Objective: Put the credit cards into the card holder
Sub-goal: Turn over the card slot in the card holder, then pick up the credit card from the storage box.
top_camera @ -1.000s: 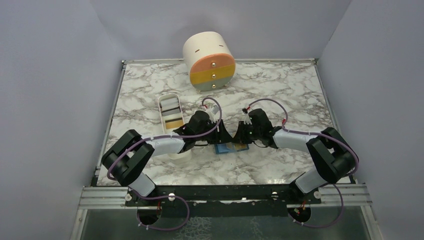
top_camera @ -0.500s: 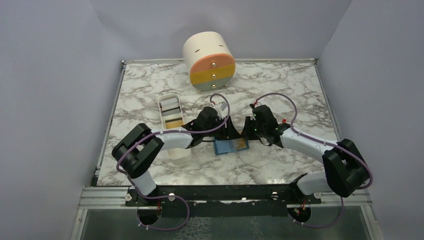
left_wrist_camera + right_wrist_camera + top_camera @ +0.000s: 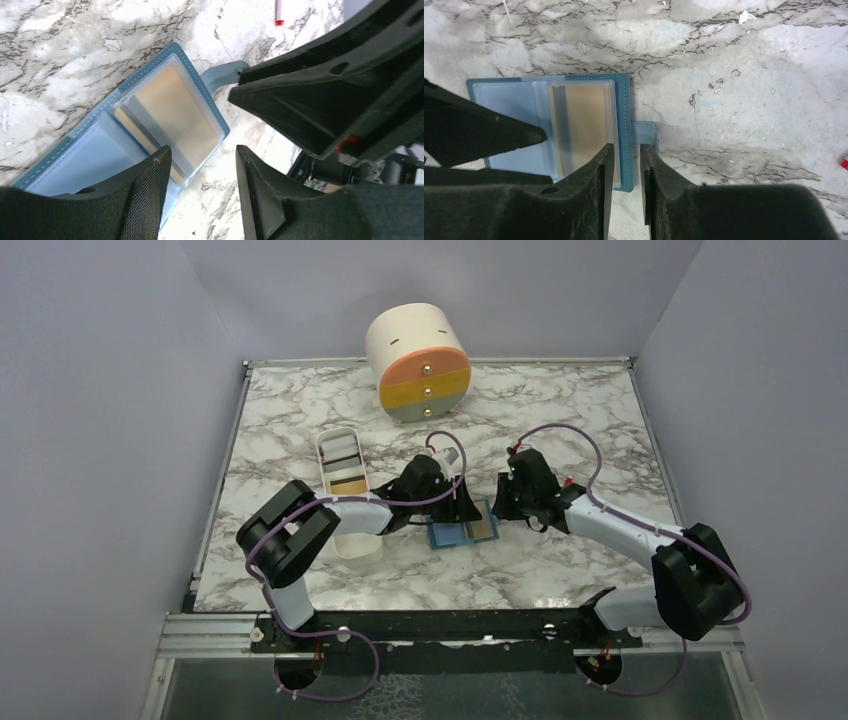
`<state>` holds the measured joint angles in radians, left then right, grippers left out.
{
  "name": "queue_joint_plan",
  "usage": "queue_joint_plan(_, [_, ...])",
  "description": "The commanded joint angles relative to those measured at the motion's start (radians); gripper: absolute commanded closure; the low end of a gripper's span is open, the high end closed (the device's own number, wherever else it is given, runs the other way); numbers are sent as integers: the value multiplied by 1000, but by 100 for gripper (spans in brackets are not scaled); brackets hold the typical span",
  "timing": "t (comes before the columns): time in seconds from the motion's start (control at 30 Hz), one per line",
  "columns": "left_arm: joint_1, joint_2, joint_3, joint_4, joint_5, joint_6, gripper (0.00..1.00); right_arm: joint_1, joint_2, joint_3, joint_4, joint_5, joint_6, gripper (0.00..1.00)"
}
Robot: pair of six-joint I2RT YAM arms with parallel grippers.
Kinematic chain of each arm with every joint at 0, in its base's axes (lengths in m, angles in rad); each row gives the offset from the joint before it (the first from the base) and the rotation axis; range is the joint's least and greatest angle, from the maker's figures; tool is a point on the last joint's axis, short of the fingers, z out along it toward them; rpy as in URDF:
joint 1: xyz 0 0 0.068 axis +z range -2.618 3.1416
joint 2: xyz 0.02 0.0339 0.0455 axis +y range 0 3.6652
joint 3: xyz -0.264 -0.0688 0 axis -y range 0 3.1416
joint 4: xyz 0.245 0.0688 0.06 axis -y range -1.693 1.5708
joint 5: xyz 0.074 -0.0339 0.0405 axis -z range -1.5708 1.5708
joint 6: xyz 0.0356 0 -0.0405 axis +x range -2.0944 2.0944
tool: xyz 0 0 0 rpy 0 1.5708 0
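Fingers point(image 3: 594, 200) of right gripper point(image 3: 626, 148) stand narrowly apart over card holder point(image 3: 624, 115), unseen overhead

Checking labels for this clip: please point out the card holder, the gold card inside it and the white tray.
card holder point(image 3: 506, 100): right wrist view, pale blue left page.
gold card point(image 3: 581, 120): right wrist view, middle of its face.
white tray point(image 3: 360, 546): top external view, bare near end.

3 plain, pale lilac-grey walls point(image 3: 100, 390) close in a table point(image 3: 560, 420) with a white top veined in grey like marble. A thin metal rim point(image 3: 540, 361) edges its far side. A ribbed metal rail point(image 3: 200, 635) crosses the near edge, with a dark mottled floor point(image 3: 450, 695) below it. The light is soft and even.
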<state>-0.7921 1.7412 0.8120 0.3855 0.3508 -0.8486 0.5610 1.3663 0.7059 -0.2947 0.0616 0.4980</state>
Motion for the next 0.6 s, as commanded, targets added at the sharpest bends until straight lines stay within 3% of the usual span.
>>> queue_joint_plan(0.0, [14,-66,66,-95,-52,118,48,-6,-68,28,-30,14,-20,73])
queue_joint_plan(0.27, [56,-200,213,-467,-216,429,46,-6,-124,0,25,-164,-2,68])
queue_joint_plan(0.43, [112,-237,327,-701,-274,627,45,-4,-157,-22,42,-197,7,68])
queue_joint_plan(0.57, [171,-320,328,-770,-290,815,44,-4,-178,-42,60,-234,20,68])
